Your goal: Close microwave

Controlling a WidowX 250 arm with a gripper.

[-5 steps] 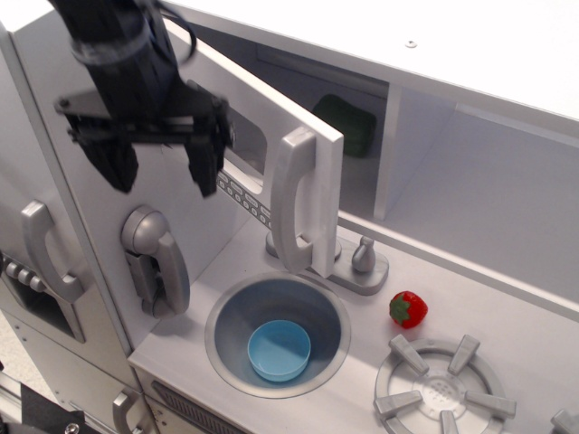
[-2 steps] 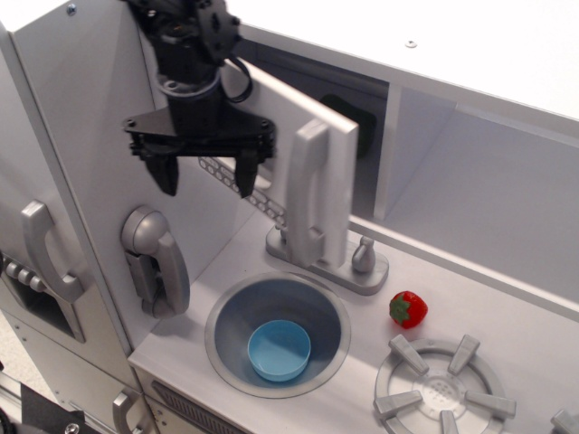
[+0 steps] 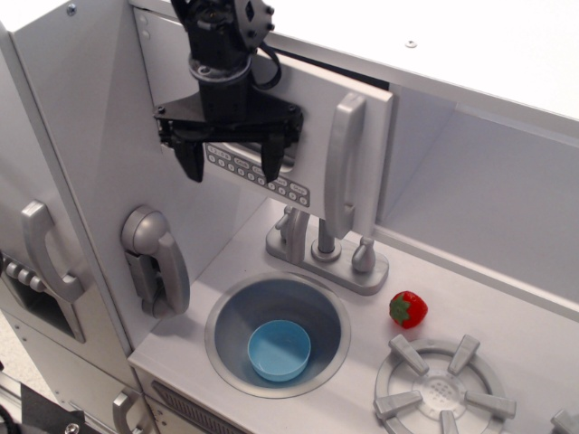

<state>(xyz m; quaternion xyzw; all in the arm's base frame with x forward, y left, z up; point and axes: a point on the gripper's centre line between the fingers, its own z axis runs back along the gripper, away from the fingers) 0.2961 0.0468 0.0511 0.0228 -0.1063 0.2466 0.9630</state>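
We see the microwave (image 3: 348,136) door nearly flush, just behind our wide-spread, empty fingers (image 3: 192,161); a strawberry (image 3: 408,308) lies on the bench (image 3: 507,316) below the microwave.

Colours I logged: microwave (image 3: 362,117) white, its tall handle and button row grey. Pincer (image 3: 232,161) black. Worktop (image 3: 534,344) white. Sink (image 3: 277,333) grey, holding a light blue bowl (image 3: 279,349). Faucet (image 3: 327,255) silver-grey. Strawberry (image 3: 408,309) red with a green top. Burner (image 3: 443,391) grey. Wall phone (image 3: 156,260) grey. Curved door handle (image 3: 45,250) grey.
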